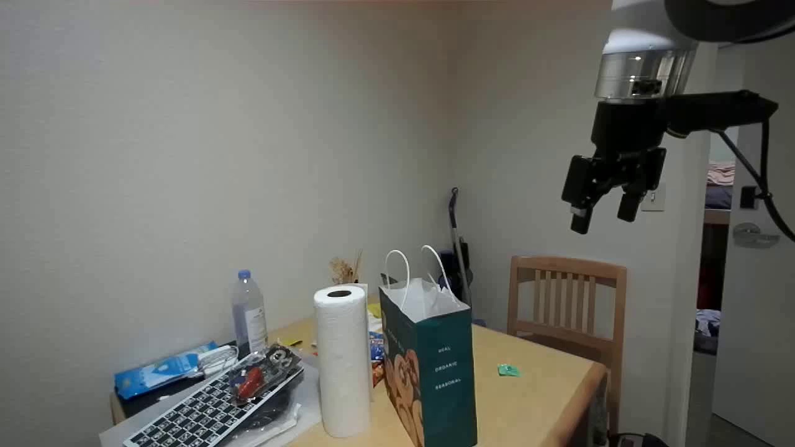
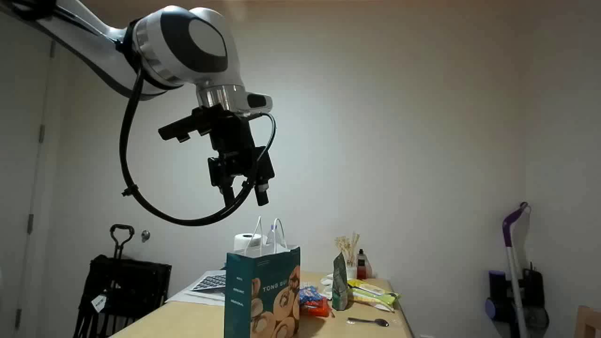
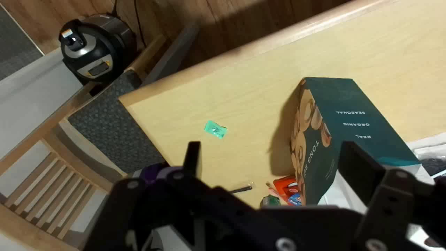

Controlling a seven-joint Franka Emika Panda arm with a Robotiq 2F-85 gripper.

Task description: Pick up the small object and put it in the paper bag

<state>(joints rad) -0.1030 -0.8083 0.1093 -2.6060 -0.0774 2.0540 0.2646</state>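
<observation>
Probably poised for a grasp from above, the empty claw (image 1: 605,217) hangs high, jaws apart. The packet (image 1: 508,370) lies on the worktop (image 1: 528,410) apart from the bag (image 1: 446,385), which stands upright, mouth upward, presumably so the packet can drop in.

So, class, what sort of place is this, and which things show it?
Probably someone's home, perhaps a dining corner: a wooden chair by the table, a paper towel roll, and an apparent stick vacuum.
</observation>
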